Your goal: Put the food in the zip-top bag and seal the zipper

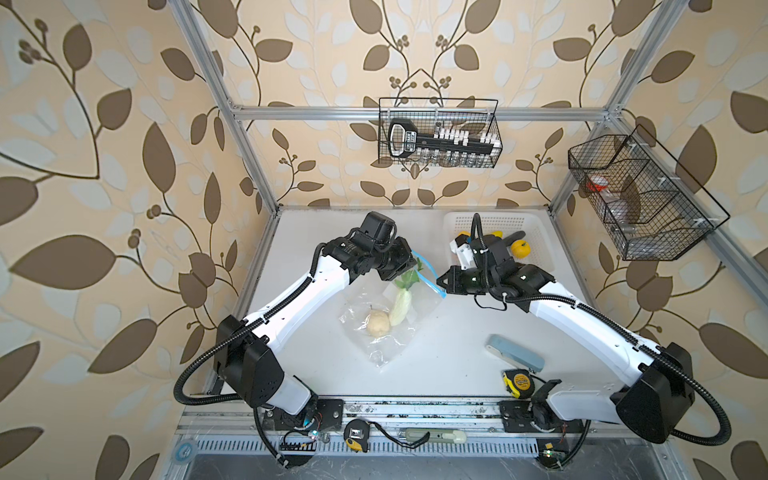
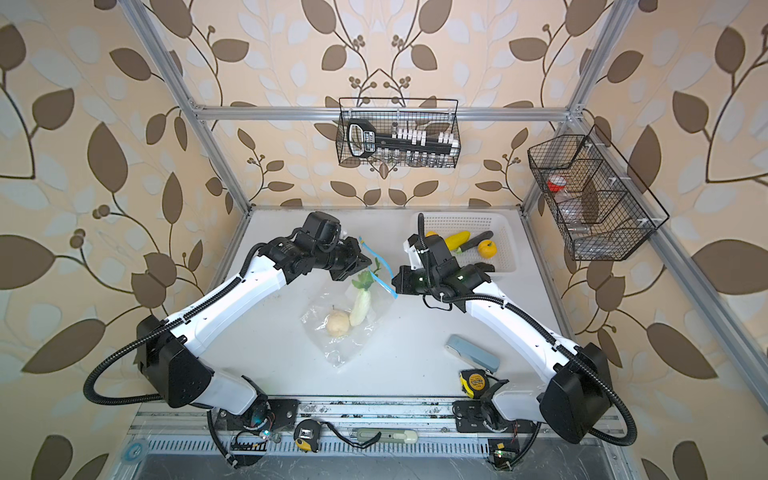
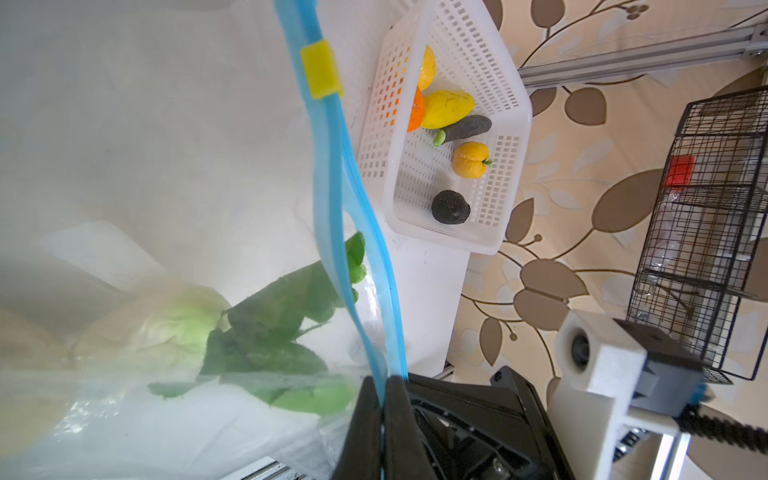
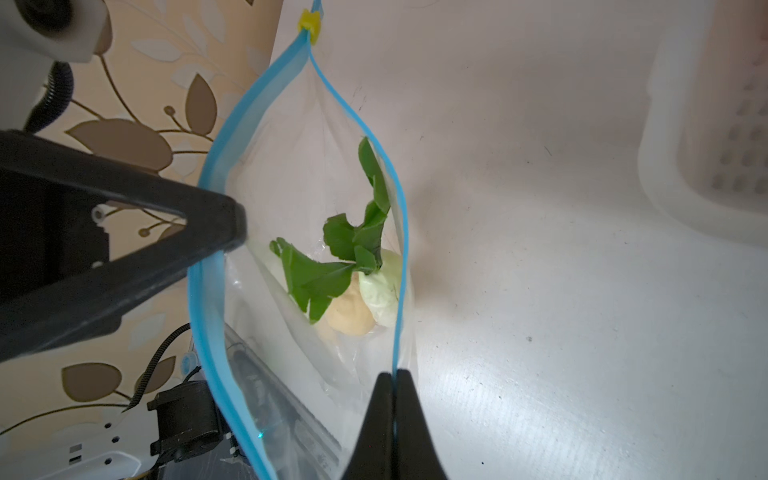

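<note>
The zip-top bag (image 1: 386, 332) lies mid-table with its mouth lifted and spread. My left gripper (image 3: 382, 388) is shut on one lip of the blue zipper (image 3: 328, 199). My right gripper (image 4: 392, 378) is shut on the opposite lip (image 4: 397, 232). The yellow slider tab (image 3: 321, 68) sits at the far end. Inside the bag lie a beige round piece (image 1: 378, 322) and a pale green-white vegetable (image 1: 401, 305) with green leaves. More food stays in the white basket (image 1: 538, 224): a yellow piece (image 3: 446, 109), a dark green one (image 3: 465, 128), an orange-yellow one (image 3: 469, 160).
A pale blue-grey case (image 1: 515, 353) and a yellow-and-black tape measure (image 1: 517, 382) lie front right. Two black wire baskets (image 1: 438, 133) (image 1: 640, 195) hang on the back and right frame. A second tape measure (image 1: 356, 434) rests on the front rail.
</note>
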`<state>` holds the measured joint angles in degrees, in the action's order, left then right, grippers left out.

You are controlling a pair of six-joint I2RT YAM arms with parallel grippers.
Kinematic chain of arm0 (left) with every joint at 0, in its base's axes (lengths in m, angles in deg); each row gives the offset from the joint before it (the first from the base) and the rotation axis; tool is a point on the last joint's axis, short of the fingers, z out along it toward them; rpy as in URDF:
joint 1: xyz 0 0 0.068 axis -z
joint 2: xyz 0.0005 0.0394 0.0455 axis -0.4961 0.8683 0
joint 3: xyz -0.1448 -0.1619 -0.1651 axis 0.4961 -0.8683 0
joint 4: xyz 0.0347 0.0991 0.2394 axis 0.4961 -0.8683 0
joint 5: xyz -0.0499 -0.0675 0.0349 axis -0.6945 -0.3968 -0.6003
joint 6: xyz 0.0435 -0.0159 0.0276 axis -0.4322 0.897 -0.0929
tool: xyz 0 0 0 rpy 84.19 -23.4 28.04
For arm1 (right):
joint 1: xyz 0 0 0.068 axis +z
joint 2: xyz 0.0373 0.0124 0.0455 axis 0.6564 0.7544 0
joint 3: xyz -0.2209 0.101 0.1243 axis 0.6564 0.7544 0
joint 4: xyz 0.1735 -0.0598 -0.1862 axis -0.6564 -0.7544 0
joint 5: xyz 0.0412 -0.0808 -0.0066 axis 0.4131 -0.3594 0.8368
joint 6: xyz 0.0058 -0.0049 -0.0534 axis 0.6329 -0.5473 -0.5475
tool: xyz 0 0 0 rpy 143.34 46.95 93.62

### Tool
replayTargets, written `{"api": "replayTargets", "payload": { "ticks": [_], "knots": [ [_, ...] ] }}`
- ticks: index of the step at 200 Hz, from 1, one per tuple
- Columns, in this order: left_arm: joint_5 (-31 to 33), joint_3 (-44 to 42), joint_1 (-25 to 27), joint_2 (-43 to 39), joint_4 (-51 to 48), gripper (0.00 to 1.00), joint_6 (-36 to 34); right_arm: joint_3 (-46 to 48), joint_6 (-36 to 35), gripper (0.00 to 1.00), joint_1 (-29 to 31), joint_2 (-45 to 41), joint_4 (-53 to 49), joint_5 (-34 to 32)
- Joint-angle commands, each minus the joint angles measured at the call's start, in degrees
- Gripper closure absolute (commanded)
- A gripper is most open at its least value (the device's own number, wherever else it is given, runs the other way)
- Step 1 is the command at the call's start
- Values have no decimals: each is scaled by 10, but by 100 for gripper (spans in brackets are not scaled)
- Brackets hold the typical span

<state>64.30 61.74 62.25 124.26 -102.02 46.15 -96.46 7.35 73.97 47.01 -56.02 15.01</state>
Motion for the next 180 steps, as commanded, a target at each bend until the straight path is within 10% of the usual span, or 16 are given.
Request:
{"api": "replayTargets", "payload": {
  "ticks": [1,180],
  "knots": [
    [8,33,-7,-17,-11,100,-21,16,20,100,10,-18,12,-9],
    [-25,36,34,30,23,100,-14,103,52,100,3,-104,13,-53]
  ]
}}
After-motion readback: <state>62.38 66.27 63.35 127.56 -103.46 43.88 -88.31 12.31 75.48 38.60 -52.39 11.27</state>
